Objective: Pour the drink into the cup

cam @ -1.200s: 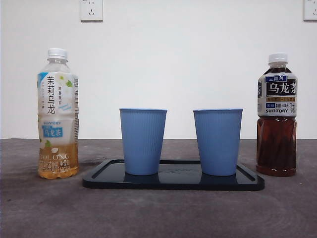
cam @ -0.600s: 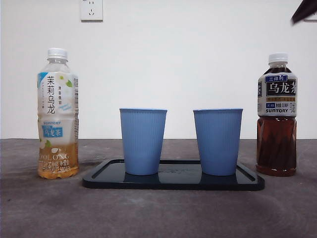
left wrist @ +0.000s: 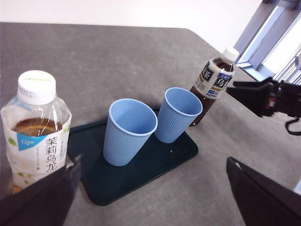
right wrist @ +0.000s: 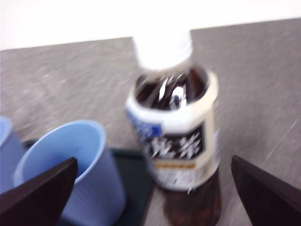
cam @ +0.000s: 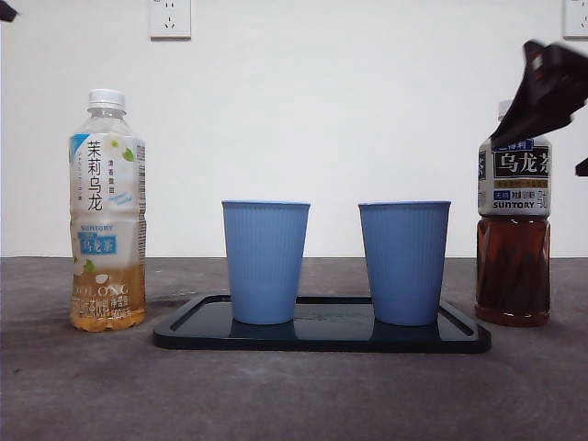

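A dark tea bottle (cam: 514, 230) with a white cap stands right of the black tray (cam: 322, 338). A pale tea bottle (cam: 107, 220) stands left of it. Two empty blue cups (cam: 265, 262) (cam: 404, 262) stand upright on the tray. My right gripper (cam: 556, 110) is open, up at the dark bottle's neck; in the right wrist view its jaws (right wrist: 154, 159) stand wide on either side of the dark bottle (right wrist: 181, 141), not touching it. My left gripper (left wrist: 153, 161) is open and high above the table, near the pale bottle (left wrist: 37, 127).
The left wrist view shows the tray (left wrist: 183, 153), the cups and the right gripper (left wrist: 254, 96) beside the dark bottle (left wrist: 212, 82). A white wall with sockets (cam: 170, 16) stands behind. A black tip of the left arm (cam: 7, 11) shows at the top left corner.
My right gripper has come down from the top right corner to the dark bottle's neck. A black arm tip has appeared at the top left corner. Bottles and cups have not moved.
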Controlling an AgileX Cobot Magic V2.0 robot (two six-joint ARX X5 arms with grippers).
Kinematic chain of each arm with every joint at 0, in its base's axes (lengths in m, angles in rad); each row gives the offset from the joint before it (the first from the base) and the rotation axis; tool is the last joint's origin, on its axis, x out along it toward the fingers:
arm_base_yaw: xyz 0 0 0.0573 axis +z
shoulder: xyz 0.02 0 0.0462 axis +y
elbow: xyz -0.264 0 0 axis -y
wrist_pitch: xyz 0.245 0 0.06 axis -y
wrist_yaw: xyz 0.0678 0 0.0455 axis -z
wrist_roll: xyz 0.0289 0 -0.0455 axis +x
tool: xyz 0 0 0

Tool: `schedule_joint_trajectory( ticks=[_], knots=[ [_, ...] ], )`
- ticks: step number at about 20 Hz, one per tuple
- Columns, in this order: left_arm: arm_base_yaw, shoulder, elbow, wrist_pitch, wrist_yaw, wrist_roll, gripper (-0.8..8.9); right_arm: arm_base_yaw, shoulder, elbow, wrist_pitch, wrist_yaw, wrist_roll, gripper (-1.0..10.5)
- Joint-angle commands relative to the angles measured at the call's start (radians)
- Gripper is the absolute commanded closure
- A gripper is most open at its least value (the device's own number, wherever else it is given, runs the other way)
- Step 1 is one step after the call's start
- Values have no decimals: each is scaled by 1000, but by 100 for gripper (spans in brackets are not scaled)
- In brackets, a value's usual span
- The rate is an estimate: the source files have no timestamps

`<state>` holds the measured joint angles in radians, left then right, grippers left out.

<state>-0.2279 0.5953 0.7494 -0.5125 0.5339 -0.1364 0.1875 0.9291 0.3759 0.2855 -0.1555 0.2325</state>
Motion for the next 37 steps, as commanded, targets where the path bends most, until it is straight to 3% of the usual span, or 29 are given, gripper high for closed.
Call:
schedule_joint_trajectory(
  ticks=[1,14,19,25,32,37],
  knots=[
    [-6,8,18,13,9,16,317,2,104,3,129,7,-13,425],
    [-9,8,18,35,9,17,317,-2,469,3,534,52,-45,427],
    [-9,8,18,35,9,17,317,-2,534,3,623,62,-46,527],
    [-9,8,18,35,9,16,317,-2,567,3,660,77,-50,760],
    [-9,8,18,35,9,16,317,-2,536,4,654,74,-59,781],
    [-9,8,18,35,9,16,318,0,415,12,542,75,-112,781]
  ],
)
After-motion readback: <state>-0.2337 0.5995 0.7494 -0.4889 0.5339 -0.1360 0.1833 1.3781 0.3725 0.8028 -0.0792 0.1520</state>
